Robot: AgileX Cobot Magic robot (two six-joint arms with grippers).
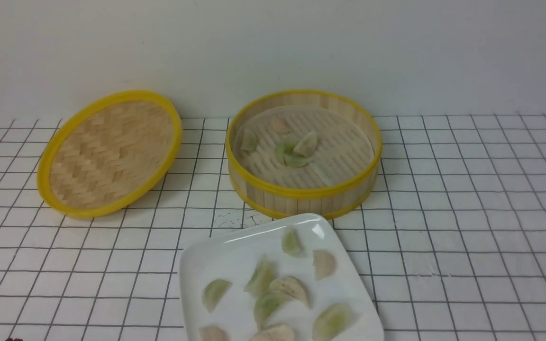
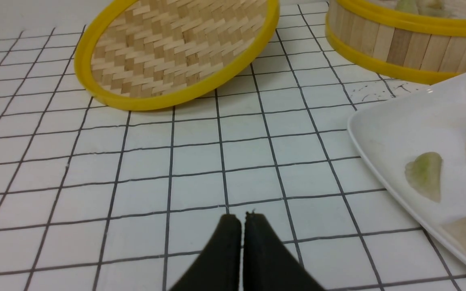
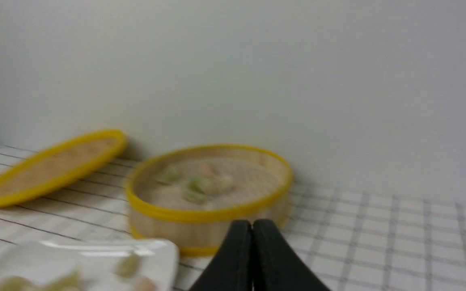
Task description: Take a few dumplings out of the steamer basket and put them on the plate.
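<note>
The round bamboo steamer basket (image 1: 303, 154) with yellow rims sits at twelve o'clock on the gridded tabletop (image 1: 467, 227), a few pale green and beige crescent dumplings (image 1: 296, 149) on its slatted floor. Just at its six o'clock, the glossy white squarish plate (image 1: 221, 263) carries several more. The woven bamboo lid (image 1: 109, 152) leans at ten o'clock. The left gripper (image 2: 243, 218) and right gripper (image 3: 252, 226) are pinched closed, both empty.

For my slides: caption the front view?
Dumplings fill the white plate; a few remain in the steamer basket, lid propped aside.
</note>
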